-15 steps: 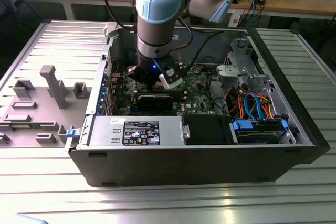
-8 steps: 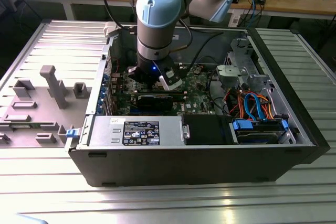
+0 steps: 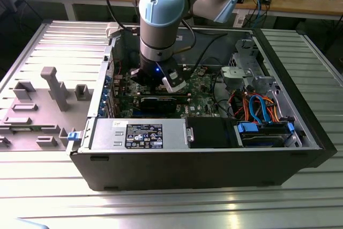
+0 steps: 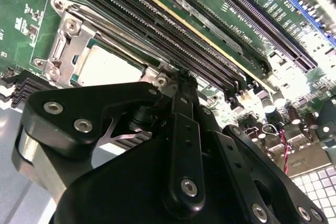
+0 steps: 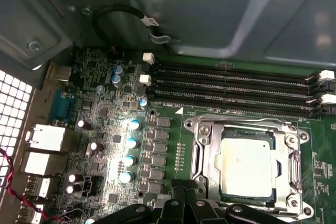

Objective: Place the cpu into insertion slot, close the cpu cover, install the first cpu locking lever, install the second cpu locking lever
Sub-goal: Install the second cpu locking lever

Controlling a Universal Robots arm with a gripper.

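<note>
Silvery-grey cpu (image 5: 247,163) sits in the insertion slot (image 5: 202,153) (cover down), just beside the gripper (image 4: 181,72), its fingers closed, empty.

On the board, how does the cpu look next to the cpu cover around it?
The cpu is a solid, pale silvery square with a plain flat top; the cpu cover is an open frame with a large window. The cpu sits inside that window, and the cpu cover lies flat around it. Both are metal and square, in both wrist views.
</note>
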